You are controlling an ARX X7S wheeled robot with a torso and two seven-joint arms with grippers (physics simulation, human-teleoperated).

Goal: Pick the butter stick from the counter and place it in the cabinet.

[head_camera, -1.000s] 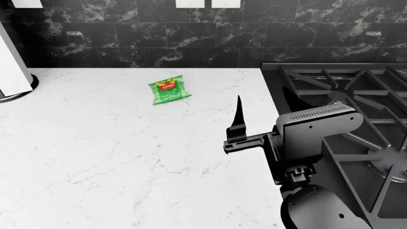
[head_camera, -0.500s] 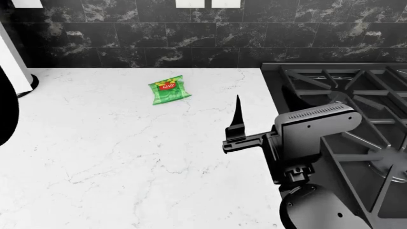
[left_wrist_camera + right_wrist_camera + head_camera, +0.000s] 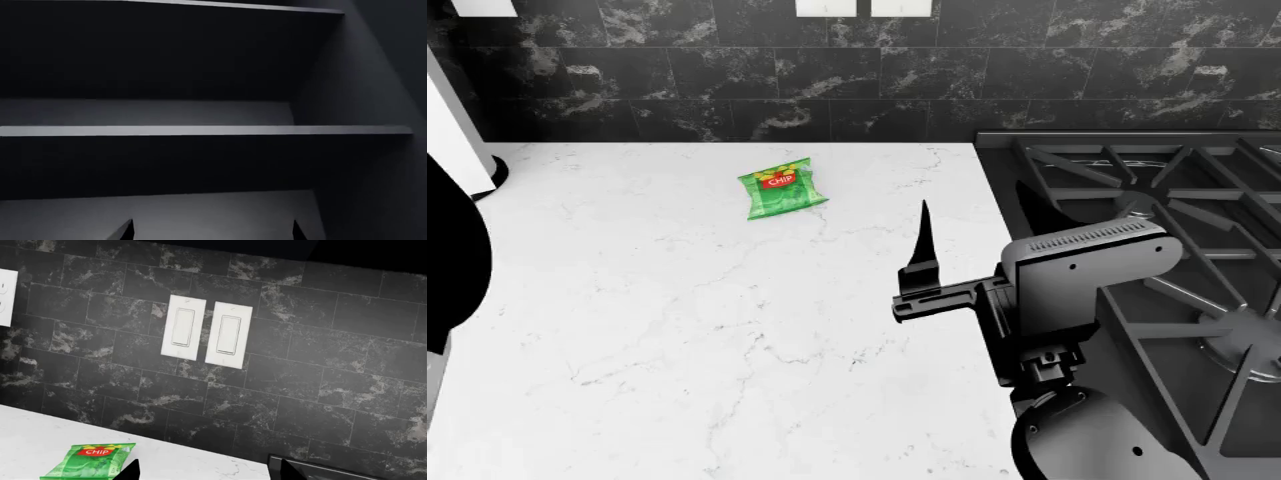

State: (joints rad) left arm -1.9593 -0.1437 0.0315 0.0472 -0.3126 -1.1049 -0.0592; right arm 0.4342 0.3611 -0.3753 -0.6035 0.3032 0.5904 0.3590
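Note:
The butter stick shows in no view. My left gripper [image 3: 210,231] is open, its two dark fingertips wide apart with nothing between them. It faces into the dark cabinet, whose shelf [image 3: 200,131] runs across ahead above a lower grey board [image 3: 200,212]. My right gripper [image 3: 208,471] is open and empty. It hovers over the white marble counter [image 3: 667,320] beside the stove, with one thin finger [image 3: 926,235] pointing towards the back wall.
A green chip bag [image 3: 782,192] lies on the counter towards the back and also shows in the right wrist view [image 3: 90,461]. The black gas stovetop [image 3: 1174,230] fills the right. A dark rounded arm part [image 3: 454,260] covers the left edge. Two white switches [image 3: 207,334] sit on the black tiled wall.
A dark rounded shape has come into the head view at the left edge and grown larger. The right arm and the chip bag have stayed almost still.

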